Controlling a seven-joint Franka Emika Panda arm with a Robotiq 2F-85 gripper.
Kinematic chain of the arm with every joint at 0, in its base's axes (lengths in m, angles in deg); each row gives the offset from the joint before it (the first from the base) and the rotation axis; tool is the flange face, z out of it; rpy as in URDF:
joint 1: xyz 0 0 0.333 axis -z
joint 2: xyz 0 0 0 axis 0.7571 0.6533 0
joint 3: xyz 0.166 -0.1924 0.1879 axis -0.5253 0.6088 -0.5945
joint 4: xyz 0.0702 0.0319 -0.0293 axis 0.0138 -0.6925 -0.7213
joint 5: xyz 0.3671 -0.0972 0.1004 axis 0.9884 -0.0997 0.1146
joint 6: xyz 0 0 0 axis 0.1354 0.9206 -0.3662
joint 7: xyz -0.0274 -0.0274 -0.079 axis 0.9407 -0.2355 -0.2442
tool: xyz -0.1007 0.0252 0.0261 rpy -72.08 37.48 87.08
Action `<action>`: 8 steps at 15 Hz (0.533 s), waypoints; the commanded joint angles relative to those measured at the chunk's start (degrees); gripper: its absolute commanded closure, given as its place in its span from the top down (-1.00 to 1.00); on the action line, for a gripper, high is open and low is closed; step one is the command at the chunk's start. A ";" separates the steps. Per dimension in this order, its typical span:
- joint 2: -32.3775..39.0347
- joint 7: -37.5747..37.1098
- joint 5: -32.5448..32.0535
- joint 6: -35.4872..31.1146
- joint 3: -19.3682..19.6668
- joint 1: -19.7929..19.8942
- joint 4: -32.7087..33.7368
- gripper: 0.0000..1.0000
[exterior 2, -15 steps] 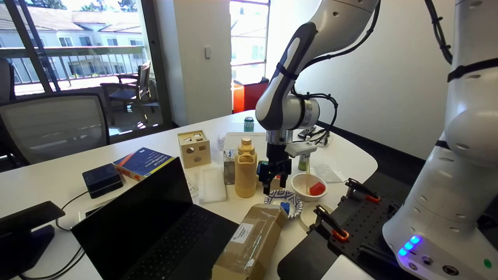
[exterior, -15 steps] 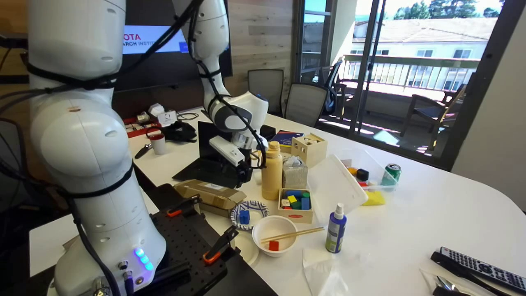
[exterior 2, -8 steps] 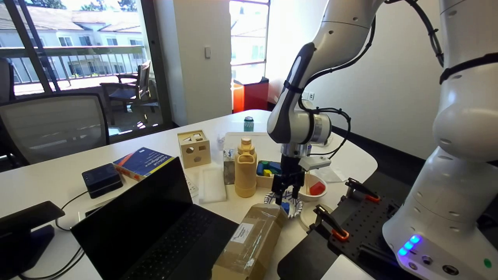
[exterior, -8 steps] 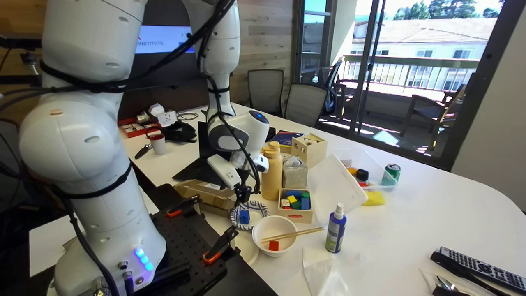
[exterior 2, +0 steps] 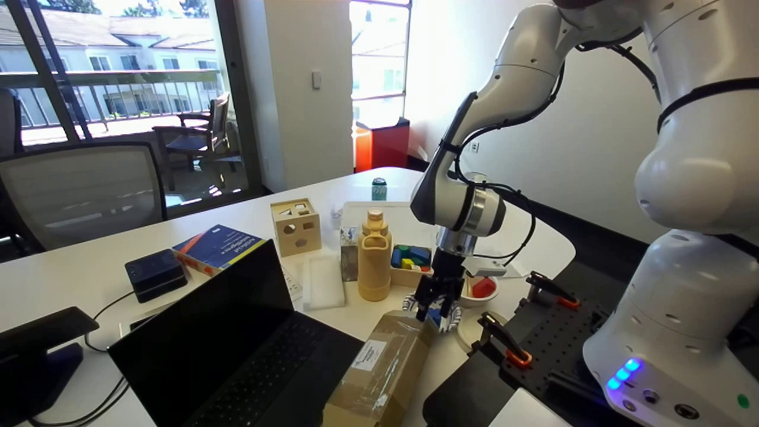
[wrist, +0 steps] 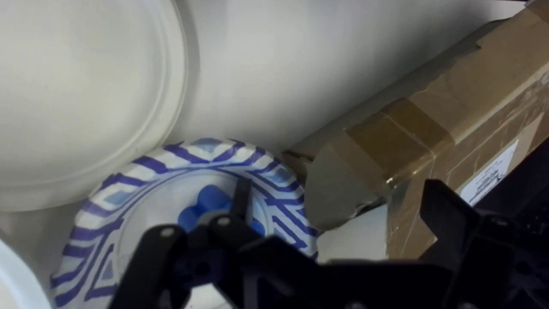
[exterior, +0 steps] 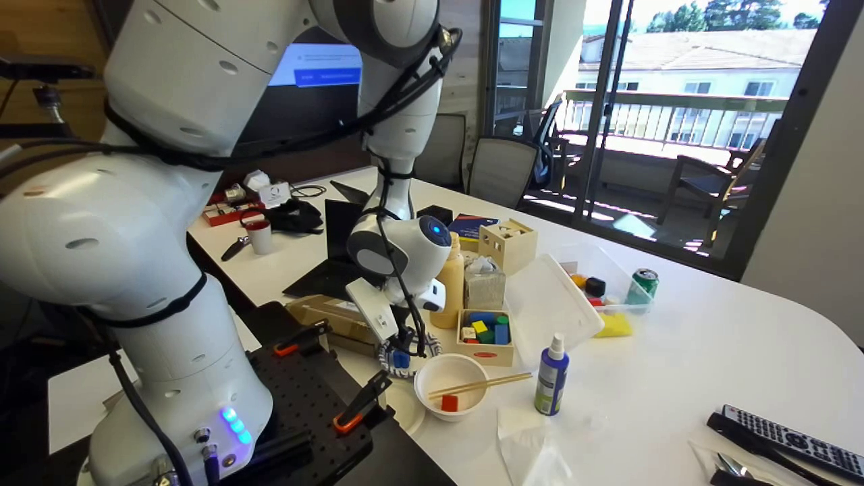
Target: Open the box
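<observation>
Box (exterior 2: 385,379): taped cardboard, lying along the edge of the counter (exterior: 661,378) nearest your mounting plate (exterior 2: 548,332).
Sticker (wrist: 491,174): white, on the box; you can't read its print.
Gripper (wrist: 342,198): fingers (wrist: 444,208) apart; in your wrist view one shows before the box, one before the patterned plate (wrist: 92,231); you can't tell contact.
Laptop (exterior 2: 204,332): black, screen raised, just beside the box.
Book (exterior 2: 219,249): near the counter's window-side edge; you can read "Artificial Intelligence" on it.
</observation>
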 commanded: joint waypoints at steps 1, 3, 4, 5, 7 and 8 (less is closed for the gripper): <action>7.07 6.94 2.41 -3.54 -5.26 8.01 2.18 1.00; 10.12 8.99 1.87 -4.94 -6.83 11.04 2.72 1.00; 11.24 9.89 1.65 -5.47 -7.56 12.42 2.76 1.00; 12.22 10.65 1.49 -5.95 -8.17 13.60 2.81 1.00; 13.94 12.49 1.21 -6.87 -9.97 16.50 2.71 1.00; 14.45 13.12 1.12 -6.97 -10.74 17.63 2.59 1.00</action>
